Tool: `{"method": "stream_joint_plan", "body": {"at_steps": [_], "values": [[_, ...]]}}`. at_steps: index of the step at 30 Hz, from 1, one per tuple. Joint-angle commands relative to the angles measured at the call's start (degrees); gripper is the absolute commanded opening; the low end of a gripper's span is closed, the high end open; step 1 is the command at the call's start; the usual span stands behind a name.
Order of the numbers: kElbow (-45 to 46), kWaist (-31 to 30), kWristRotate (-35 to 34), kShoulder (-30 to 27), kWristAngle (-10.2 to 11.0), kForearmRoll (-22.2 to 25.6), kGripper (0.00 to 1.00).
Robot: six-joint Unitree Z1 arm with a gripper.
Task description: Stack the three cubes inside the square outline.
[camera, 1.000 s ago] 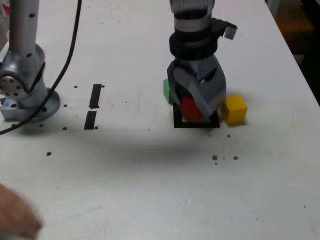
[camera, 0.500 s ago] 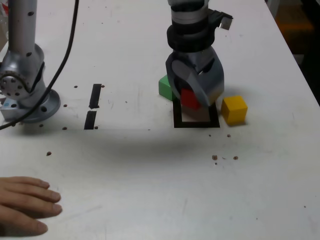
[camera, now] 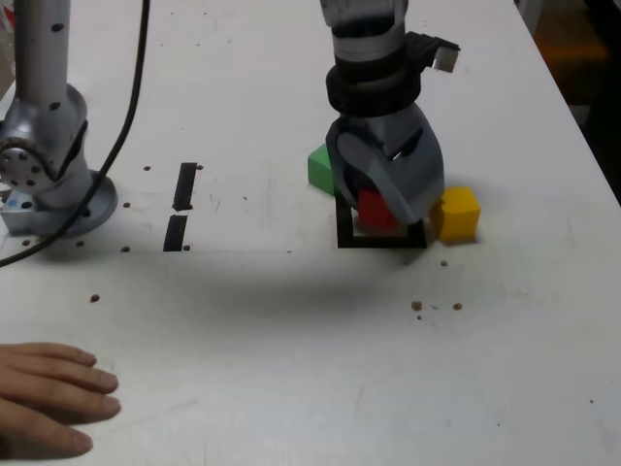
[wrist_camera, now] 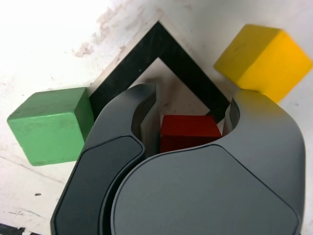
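I'm pinching the small red cube (camera: 375,208) in the jaws | over the black-tape square outline (camera: 380,240) | green cube (camera: 321,168) at the exterior view's left, yellow cube (camera: 456,214) at its right

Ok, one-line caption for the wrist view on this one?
Gripper shut on the red cube over the square outline, green cube and yellow cube sitting just outside it.

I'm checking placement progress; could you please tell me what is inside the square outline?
Only the red cube, clamped in the gripper, shows within the square outline; whether it touches the surface is hidden.
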Motion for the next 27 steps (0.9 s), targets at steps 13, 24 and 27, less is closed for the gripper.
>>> {"method": "stream_joint_plan", "body": {"at_steps": [13, 24, 27], "values": [[-0.5, 0.4, -0.1, -1.6, 2.5, 1.0, 0.39], [-0.1, 0.7, -0.6, -2.5, 3.5, 3.1, 0.60], [0.0, 0.7, -0.6, -2.6, 3.4, 3.0, 0.66]]}}
